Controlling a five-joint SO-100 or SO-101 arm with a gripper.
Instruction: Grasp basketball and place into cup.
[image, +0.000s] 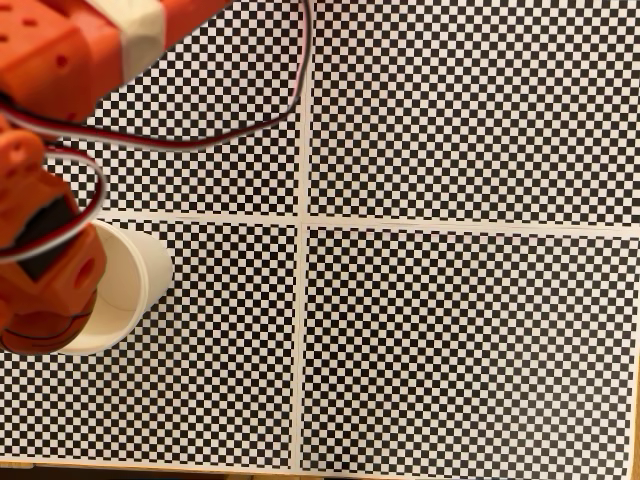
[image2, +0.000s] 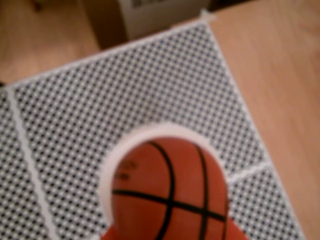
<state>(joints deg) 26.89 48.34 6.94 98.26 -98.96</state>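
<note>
In the wrist view the orange basketball (image2: 167, 192) with black seam lines sits close to the camera. It covers most of the mouth of the white cup (image2: 146, 132), whose rim shows as an arc around it. Slivers of my orange gripper (image2: 170, 236) show at the bottom edge, shut on the ball. In the fixed view my orange arm and gripper (image: 45, 310) hang over the cup (image: 135, 275) at the left edge. The arm hides part of the cup's mouth and the ball.
A black-and-white checkered mat (image: 450, 330) with white seam lines covers the table. Red and black cables (image: 250, 125) loop from the arm at the upper left. In the wrist view a box (image2: 150, 15) stands beyond the mat, with bare wood (image2: 280, 100) to the right.
</note>
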